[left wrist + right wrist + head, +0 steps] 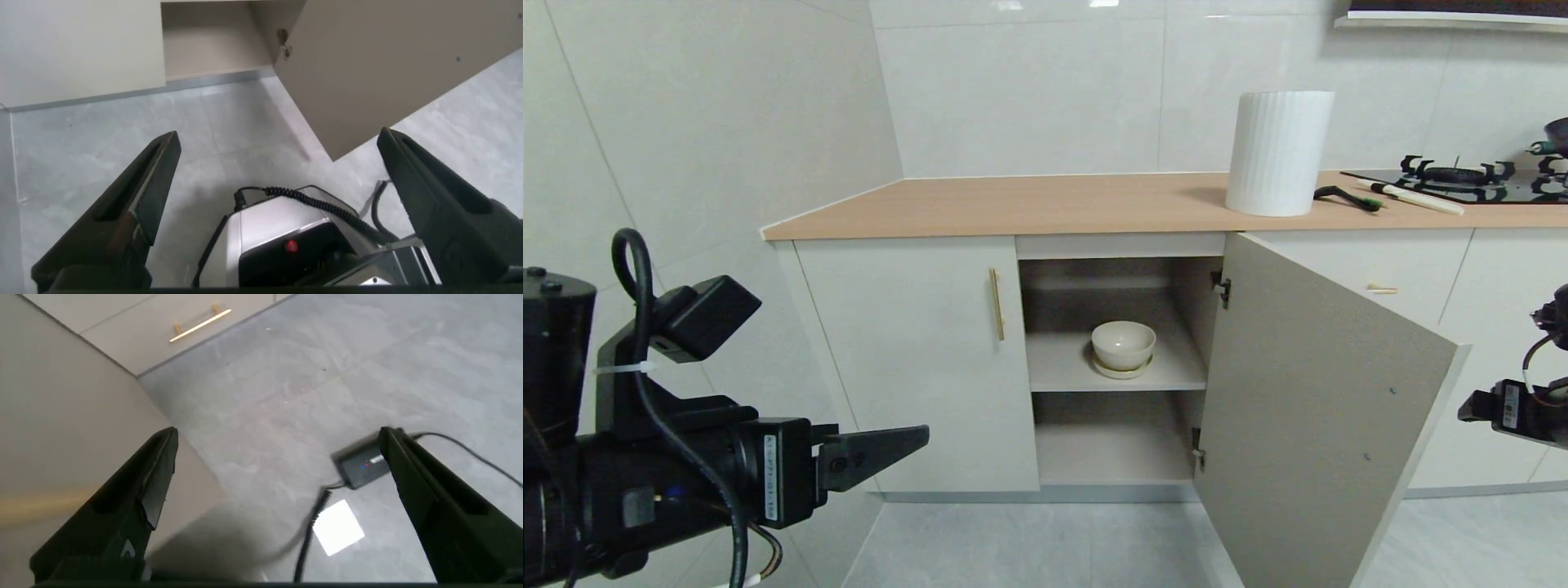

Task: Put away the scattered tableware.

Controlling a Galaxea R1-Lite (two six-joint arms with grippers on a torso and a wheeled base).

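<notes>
A cream bowl sits on a small plate on the middle shelf of the open cabinet. My left gripper hangs low at the left, well short of the cabinet and pointing toward it. Its jaws stand open and empty over the floor in the left wrist view. My right arm is at the far right, beyond the swung-out door. The right gripper is open with nothing in it, above the floor beside that door.
On the countertop stand a tall white ribbed container, a black-handled tool and a white-handled utensil by the gas hob. The left cabinet door is closed. A black adapter with cable lies on the floor.
</notes>
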